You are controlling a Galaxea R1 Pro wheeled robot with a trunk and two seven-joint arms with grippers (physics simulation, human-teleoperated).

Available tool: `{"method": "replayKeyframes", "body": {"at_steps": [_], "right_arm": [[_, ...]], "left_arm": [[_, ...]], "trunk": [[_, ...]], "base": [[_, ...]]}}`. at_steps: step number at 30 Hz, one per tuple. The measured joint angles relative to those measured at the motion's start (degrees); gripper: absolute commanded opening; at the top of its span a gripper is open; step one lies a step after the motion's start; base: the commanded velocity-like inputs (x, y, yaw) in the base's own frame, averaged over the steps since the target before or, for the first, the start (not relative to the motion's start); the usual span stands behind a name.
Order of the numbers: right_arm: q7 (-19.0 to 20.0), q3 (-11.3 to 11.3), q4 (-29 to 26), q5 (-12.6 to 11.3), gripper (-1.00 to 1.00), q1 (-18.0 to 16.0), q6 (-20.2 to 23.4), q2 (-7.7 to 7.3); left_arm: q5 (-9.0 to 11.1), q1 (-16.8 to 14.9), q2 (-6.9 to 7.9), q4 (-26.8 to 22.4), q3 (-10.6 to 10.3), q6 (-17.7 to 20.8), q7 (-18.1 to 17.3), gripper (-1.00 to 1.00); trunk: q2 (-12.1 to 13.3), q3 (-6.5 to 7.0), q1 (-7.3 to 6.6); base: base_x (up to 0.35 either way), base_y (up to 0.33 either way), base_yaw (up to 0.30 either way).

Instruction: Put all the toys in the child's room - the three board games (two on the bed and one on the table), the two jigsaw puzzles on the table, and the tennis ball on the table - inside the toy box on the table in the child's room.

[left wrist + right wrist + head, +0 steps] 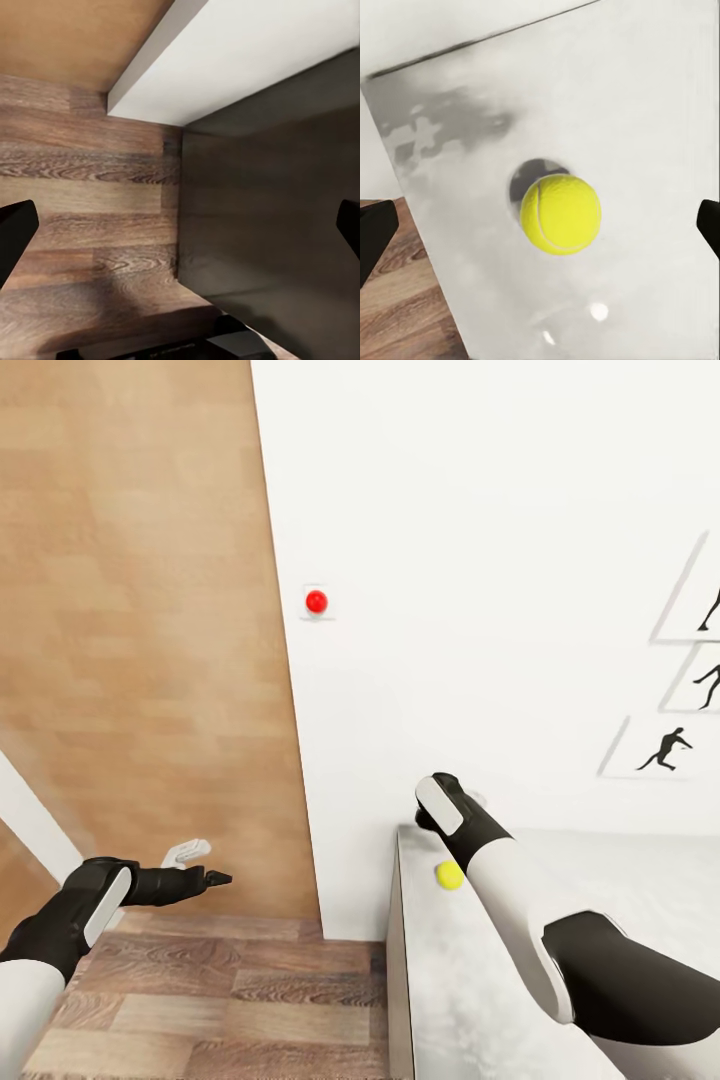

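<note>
The tennis ball (449, 874) is small and yellow-green, and it lies on the pale table (440, 1000) near the table's left end, by the wall. My right arm reaches over the table, with its wrist (441, 806) just above and behind the ball. In the right wrist view the tennis ball (561, 214) sits centred between the two fingertips of my right gripper (541, 231), which is open wide and apart from it. My left gripper (200, 865) hangs open over the wood floor left of the table, holding nothing. The toy box, board games, jigsaw puzzles and bed are out of view.
A white wall (480, 560) stands right behind the table and carries a red button (316, 601) and black silhouette pictures (668, 748). The table's left edge (395, 960) drops to the wood floor (220, 1000). The left wrist view faces the table's dark side panel (262, 225).
</note>
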Motion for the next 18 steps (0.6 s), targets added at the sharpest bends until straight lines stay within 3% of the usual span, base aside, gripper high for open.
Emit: {"method": "replayKeyframes", "body": {"at_steps": [18], "right_arm": [[-0.72,0.06,0.26,0.02,1.00,-0.24,2.09,-0.70]], "left_arm": [[-0.03,0.00,0.00,0.00,0.00,0.00,0.00,1.00]], "trunk": [[0.00,-1.71,0.00]], "base": [[0.000,0.000,0.000]]}}
